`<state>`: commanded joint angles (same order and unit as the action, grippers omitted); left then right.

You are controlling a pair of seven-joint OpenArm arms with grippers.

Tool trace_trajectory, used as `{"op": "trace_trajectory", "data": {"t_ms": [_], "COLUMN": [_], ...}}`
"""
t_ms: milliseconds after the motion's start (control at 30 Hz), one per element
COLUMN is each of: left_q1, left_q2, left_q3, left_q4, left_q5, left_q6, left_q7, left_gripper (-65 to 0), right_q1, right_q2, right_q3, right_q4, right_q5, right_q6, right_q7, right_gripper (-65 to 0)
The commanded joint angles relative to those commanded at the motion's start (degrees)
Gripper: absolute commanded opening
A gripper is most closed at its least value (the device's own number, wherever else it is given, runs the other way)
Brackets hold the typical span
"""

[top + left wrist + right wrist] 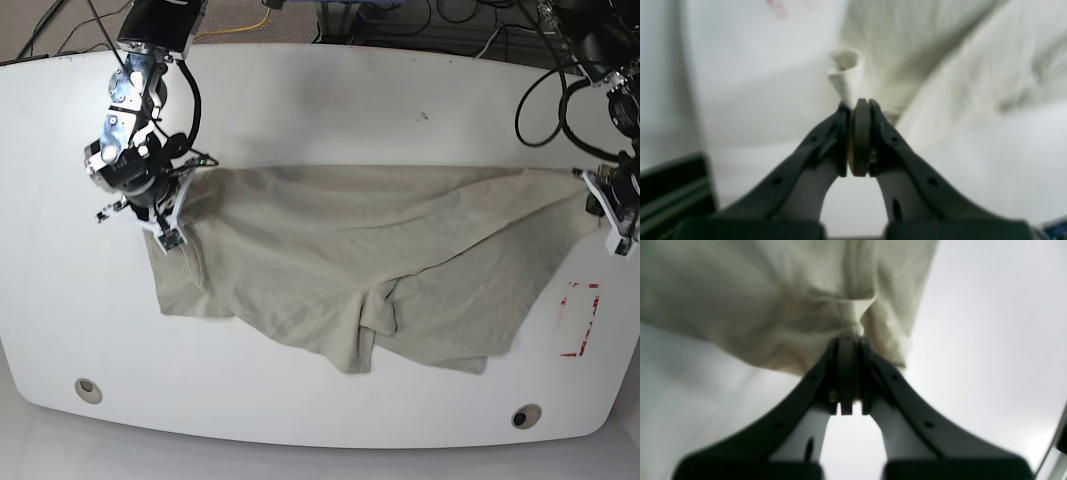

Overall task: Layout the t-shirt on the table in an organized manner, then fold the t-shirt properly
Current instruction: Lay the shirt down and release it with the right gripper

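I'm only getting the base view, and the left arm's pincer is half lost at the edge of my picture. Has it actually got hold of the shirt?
Observer: Yes. In the left wrist view the left pincer is closed on a bunched bit of the t-shirt, which sticks up past the fingertips.

Operator: And the right one? Its own arm hides the tips from me.

Observer: The right pincer is shut on the t-shirt too. The right wrist view shows a pinched fold rising between its fingers, with more cloth on both sides of it.
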<state>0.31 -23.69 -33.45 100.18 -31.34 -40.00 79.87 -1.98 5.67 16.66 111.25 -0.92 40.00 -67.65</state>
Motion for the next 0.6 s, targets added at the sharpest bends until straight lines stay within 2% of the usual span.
{"op": "trace_trajectory", "data": {"t_ms": [133, 200, 300, 367, 400, 467, 500, 600], "left_q1": [5.1, 6.4, 8.7, 10.4, 10.5, 11.7, 12.0, 12.7], "left_q2": [0.0, 0.0, 0.0, -0.2, -0.2, -0.3, -0.3, -0.3], "left_q3": [0.1, 0.1, 0.0, 0.0, 0.0, 0.0, 0.0, 0.0], "left_q4": [0.1, 0.1, 0.1, 0.1, 0.1, 0.1, 0.1, 0.1], "left_q5": [-1.0, -1.0, -0.9, -0.9, -0.9, -0.6, -0.6, -0.5], "left_q6": [0.0, 0.0, 0.0, 0.0, 0.0, 0.0, 0.0, 0.0], "left_q7": [-1.3, -1.3, -1.3, -1.3, -1.3, -1.3, -1.3, -1.3], "left_gripper": [-64.7, -64.7, -64.6, -64.6, -64.6, -64.6, -64.6, -64.6], "right_q1": [-3.4, -4.5, -6.3, -6.7, -6.7, -6.6, -6.6, -6.1], "right_q2": [-0.9, -1.0, -1.0, -0.8, -0.8, -0.3, 0.4, 1.4], "right_q3": [0.1, 0.1, 0.1, 0.1, 0.1, 0.1, 0.1, 0.1], "right_q4": [-0.1, -0.2, -0.2, -0.2, -0.2, -0.2, -0.2, -0.1], "right_q5": [-0.1, -0.1, -0.1, -0.1, -0.1, -0.1, -0.1, 0.1], "right_q6": [0.00, 0.00, 0.00, 0.00, 0.00, 0.00, 0.00, 0.00], "right_q7": [1.5, 3.0, 5.4, 5.8, 5.8, 5.8, 5.9, 5.9], "right_gripper": [-64.5, -62.0, -48.4, -35.5, -33.1, -23.0, -20.1, -17.6]}}
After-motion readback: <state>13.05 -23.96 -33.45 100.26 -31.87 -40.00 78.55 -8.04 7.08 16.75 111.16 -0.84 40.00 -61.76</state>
